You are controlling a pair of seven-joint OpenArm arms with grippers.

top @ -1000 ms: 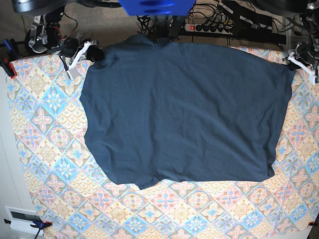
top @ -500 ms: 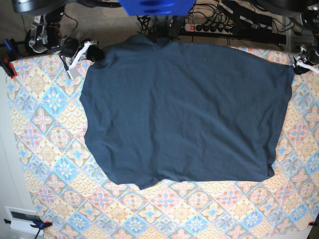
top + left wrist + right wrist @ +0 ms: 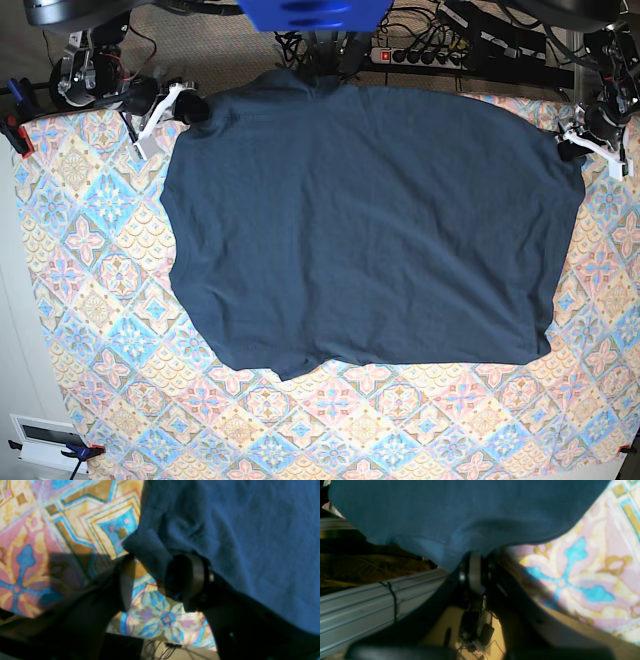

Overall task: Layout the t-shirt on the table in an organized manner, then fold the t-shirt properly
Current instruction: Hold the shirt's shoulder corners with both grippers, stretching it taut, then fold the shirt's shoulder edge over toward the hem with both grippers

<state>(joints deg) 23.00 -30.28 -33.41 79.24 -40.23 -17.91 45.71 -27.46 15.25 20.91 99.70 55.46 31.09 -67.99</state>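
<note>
Across the middle of the base view, the t-shirt (image 3: pixel 370 225) lies spread nearly flat on the desk (image 3: pixel 90 300), its top edge reaching the far rim. At upper left of that frame, your right tool (image 3: pixel 190 105) is pinched fully together on one top corner of the cloth; the right wrist view shows fabric bunched between its jaws, a hold that anchors that side. At upper right, your left tool (image 3: pixel 572 145) sits at the opposite corner with jaws parted. In the left wrist view, a fold of hem lies between its fingers (image 3: pixel 192 580), not yet clamped. Judged from this, both corners are being taken to tension the cloth before folding.
</note>
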